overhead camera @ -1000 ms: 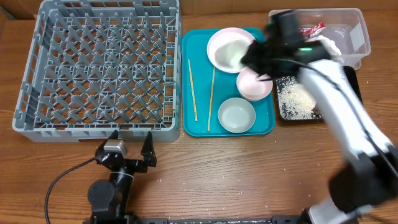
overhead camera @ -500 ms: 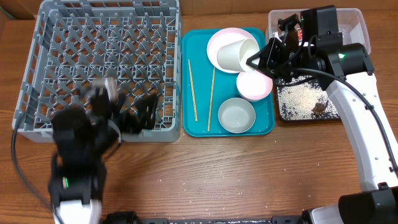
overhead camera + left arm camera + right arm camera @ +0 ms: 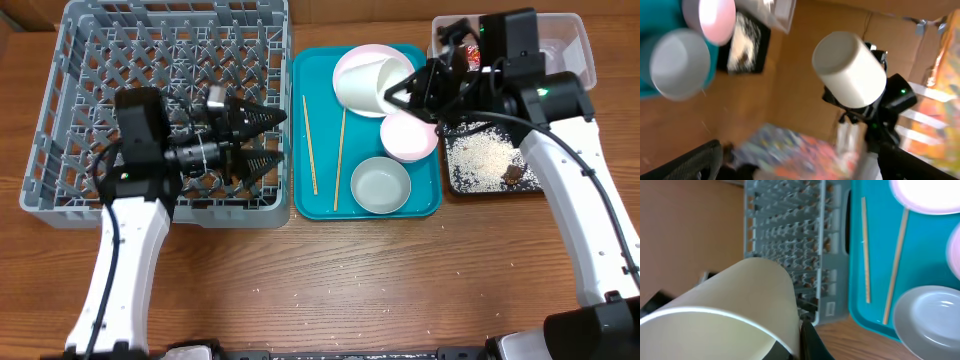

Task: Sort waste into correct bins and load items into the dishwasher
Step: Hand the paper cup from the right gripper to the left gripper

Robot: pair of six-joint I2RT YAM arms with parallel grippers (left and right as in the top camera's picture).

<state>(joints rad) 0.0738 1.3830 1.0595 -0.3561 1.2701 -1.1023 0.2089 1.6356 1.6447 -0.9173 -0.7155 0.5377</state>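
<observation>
White cup (image 3: 383,86) sits clamped in the right gripper (image 3: 408,96), above the plate (image 3: 348,75). Rice (image 3: 480,155) covers the black tray (image 3: 450,188) beside it. Left gripper (image 3: 282,137) gapes over the rack (image 3: 60,150), whose label is unreadable.

Grey plastic rack (image 3: 90,70); smooth matt cup (image 3: 385,88); wooden chopsticks (image 3: 310,145).

overhead: bright, even light from above, sharp focus, faint soft shadows on the table (image 3: 330,280) | left wrist: heavy blur, white cup (image 3: 850,69) soft-edged, background smeared into streaks | right wrist: cup close to the lens and out of focus, grey rack (image 3: 790,235) slightly soft
</observation>
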